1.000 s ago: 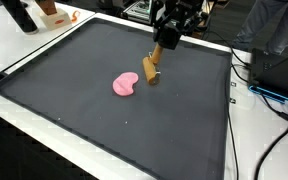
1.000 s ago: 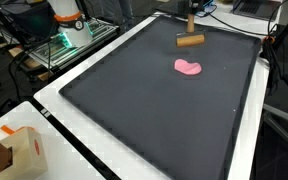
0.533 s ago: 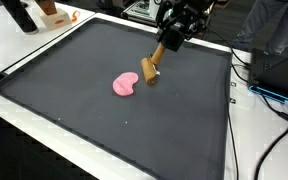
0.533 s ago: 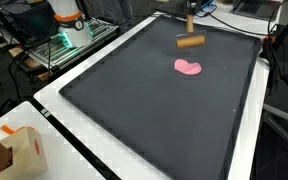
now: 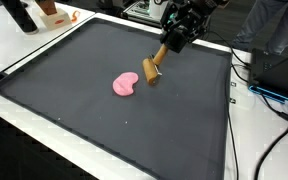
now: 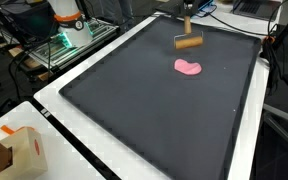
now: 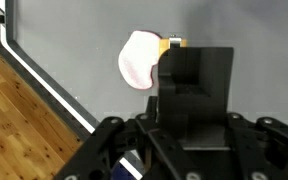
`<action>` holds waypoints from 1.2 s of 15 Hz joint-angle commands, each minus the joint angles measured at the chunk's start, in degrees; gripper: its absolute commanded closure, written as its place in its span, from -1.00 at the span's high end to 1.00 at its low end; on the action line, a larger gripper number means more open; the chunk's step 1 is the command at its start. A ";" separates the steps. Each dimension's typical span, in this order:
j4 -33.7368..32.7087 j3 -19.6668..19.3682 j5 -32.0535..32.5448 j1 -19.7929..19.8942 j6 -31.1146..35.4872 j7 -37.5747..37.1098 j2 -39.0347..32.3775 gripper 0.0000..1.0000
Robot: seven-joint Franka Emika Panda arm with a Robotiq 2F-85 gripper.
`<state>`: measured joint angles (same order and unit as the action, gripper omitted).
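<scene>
A wooden tool with a short handle and a cylindrical head [image 5: 150, 73] [image 6: 189, 42] rests head-down on the black mat [image 5: 74, 70] [image 6: 134, 110]. My gripper [image 5: 170, 44] [image 6: 187, 24] comes down from above and is shut on the top of the handle, which leans toward it. A pink bean-shaped blob [image 5: 125, 85] [image 6: 189, 68] lies flat on the mat, just beside the tool's head and apart from it. In the wrist view the pink blob [image 7: 138, 60] shows beyond the dark gripper [image 7: 194, 75], with a sliver of the wooden tool [image 7: 174, 42] at its top edge.
The mat has a dark border [image 5: 44, 110] on a white table. Cables [image 5: 269, 95] and dark equipment lie past one side. A cardboard box [image 6: 14, 150] stands at a near corner, an orange and white device [image 6: 69, 15] at the back. Wood flooring [image 7: 24, 120] shows beyond the table edge.
The gripper has shifted slightly down and sideways, turning a little. The tool's head and the pink blob stay where they were.
</scene>
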<state>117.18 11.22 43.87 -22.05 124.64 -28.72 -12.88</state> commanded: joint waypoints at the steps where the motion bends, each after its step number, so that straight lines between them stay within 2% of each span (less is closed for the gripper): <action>1: 2.05 0.64 3.22 -0.39 -0.43 -2.66 1.08 -0.51; 7: 2.89 1.32 5.26 -0.59 -0.85 -3.60 0.39 -0.51; 18: 1.83 1.11 1.29 1.04 -1.37 -0.24 -1.17 -0.51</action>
<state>119.19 12.13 46.72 -21.83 124.37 -30.35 -14.18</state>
